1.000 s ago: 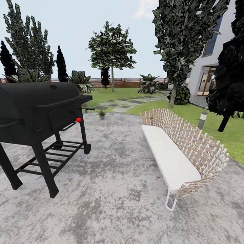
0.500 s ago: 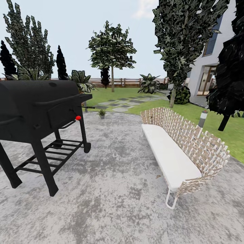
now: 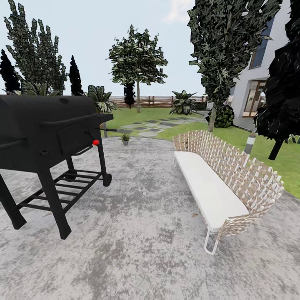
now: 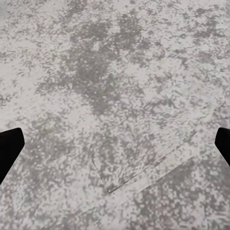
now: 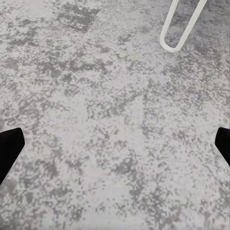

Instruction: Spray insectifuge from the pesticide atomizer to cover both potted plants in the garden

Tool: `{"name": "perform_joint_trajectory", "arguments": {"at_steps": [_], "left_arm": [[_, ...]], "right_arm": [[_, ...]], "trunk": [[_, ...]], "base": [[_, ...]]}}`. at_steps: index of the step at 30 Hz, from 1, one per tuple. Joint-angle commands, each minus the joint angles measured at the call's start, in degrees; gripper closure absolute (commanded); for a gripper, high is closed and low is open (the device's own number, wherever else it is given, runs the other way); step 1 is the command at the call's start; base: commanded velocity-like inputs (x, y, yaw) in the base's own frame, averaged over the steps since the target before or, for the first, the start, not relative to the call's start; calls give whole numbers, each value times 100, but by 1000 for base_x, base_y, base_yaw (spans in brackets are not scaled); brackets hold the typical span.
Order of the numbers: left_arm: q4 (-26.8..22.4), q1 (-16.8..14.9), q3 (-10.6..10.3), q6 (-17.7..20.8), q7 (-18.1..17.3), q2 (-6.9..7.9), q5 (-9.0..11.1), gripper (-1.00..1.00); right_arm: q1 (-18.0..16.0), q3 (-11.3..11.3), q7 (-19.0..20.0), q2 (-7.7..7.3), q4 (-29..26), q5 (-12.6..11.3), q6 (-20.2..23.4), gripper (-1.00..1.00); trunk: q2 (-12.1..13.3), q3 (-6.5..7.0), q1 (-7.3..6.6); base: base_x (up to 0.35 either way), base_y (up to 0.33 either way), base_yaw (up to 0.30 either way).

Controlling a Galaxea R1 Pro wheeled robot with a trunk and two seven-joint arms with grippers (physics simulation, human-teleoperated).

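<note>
Far ahead of me, past the big black barbecue grill (image 3: 46, 137) and the long white woven bench (image 3: 216, 183), one small green potted plant in a grey pot (image 3: 125, 138) stands at the far edge of the grey paved patio (image 3: 137, 233). I cannot see the spray bottle yet. My left fingers (image 4: 10, 148) and right fingers (image 5: 10, 148) are spread wide over bare paving, holding nothing. I think I must roll forward first.

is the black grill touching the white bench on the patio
Apart. The head view shows the black grill at left and the white bench at right, with a wide stretch of bare grey patio between them.
</note>
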Motion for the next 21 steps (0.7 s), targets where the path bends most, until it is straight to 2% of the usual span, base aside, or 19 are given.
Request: {"name": "perform_joint_trajectory", "arguments": {"at_steps": [1, 21], "left_arm": [[4, -4, 0, -19, 5, 0, 1, -100], [4, -5, 0, -26, 5, 0, 1, -100]], "right_arm": [[-3, 1, -2, -1, 4, 2, -17, -100], [-3, 1, 7, -1, -14, -5, -23, -100]], "trunk": [[-44, -24, 22], [-846, -422, 461]], "base": [[0, 0, 0], [0, 0, 0]]}}
